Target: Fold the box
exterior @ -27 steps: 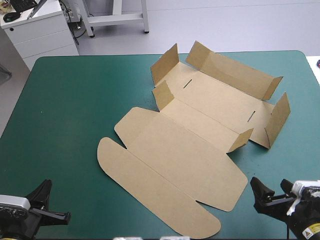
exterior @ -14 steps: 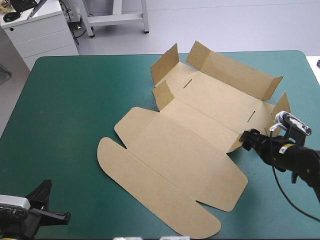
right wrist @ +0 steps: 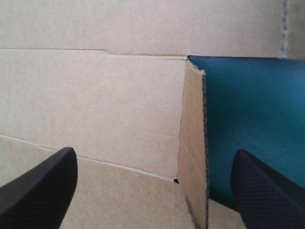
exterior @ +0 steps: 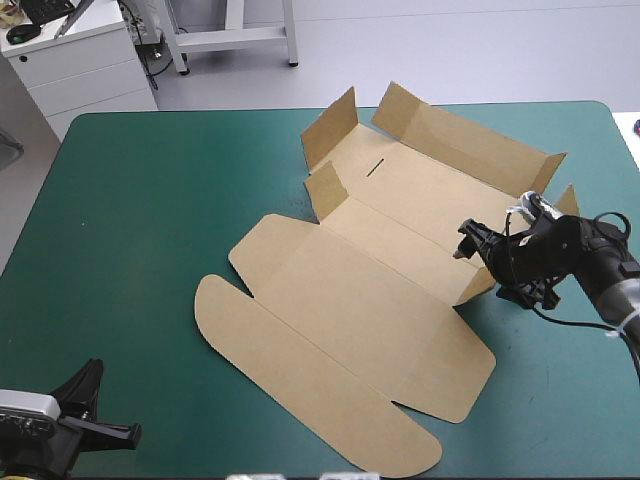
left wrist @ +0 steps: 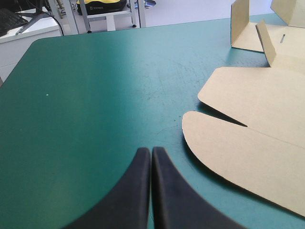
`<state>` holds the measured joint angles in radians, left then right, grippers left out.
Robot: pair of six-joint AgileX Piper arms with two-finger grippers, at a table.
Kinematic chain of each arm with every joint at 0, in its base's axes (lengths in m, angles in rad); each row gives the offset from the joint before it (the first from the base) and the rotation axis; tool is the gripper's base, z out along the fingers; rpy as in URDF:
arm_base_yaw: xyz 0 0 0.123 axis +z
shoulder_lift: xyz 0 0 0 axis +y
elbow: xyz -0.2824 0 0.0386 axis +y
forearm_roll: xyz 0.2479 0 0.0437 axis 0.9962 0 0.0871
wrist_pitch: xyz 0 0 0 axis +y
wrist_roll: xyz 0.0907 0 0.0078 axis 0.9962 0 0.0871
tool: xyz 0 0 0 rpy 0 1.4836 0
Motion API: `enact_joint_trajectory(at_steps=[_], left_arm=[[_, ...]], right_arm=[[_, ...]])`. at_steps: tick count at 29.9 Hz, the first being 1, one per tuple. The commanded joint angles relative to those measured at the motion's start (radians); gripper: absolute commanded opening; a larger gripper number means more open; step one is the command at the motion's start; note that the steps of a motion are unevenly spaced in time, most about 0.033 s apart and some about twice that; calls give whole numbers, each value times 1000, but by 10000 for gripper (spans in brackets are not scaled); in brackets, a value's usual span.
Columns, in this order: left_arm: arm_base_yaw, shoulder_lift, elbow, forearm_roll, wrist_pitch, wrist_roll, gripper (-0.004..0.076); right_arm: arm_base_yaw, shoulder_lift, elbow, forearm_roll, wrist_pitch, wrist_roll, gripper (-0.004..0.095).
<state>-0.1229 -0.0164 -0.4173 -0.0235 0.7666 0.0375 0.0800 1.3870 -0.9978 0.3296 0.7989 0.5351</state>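
The brown box (exterior: 370, 300) lies as a cut sheet on the teal-green cover, its lid panels flat toward the front and several flaps raised at the far end. My right gripper (exterior: 486, 266) hangs open over the box's right side. A small raised flap (exterior: 481, 280) stands between its fingers. In the right wrist view the right gripper (right wrist: 152, 153) straddles that upright flap (right wrist: 193, 143), with board on one side and cover on the other. My left gripper (left wrist: 151, 153) is shut and holds nothing. It rests near the front left corner (exterior: 105, 420), well short of the rounded lid flap (left wrist: 238, 152).
A wide stretch of teal-green cover (exterior: 140, 200) lies to the left of the box. A white drawer cabinet (exterior: 80, 70) stands beyond the table's far left corner. The table's right edge (exterior: 632, 150) is close behind the right arm.
My right gripper has moved from the front right corner up and leftward to the box's small raised flap on its right side. The left gripper and the box have not moved.
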Motion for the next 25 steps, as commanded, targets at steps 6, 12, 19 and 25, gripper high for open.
enact_joint_trajectory(at_steps=[6,12,19,25], left_arm=[[0,4,-20,-7,-76,-7,-10],[0,4,-20,-7,-76,-7,-10],[0,4,-20,-7,-76,-7,-10],[0,4,-20,-7,-76,-7,-10]], right_arm=[[0,60,-36,54,81,28,482],[0,61,-36,21,92,44,-9],[0,62,-36,-46,106,-22,-14],[0,65,-80,-127,179,-226,-14]])
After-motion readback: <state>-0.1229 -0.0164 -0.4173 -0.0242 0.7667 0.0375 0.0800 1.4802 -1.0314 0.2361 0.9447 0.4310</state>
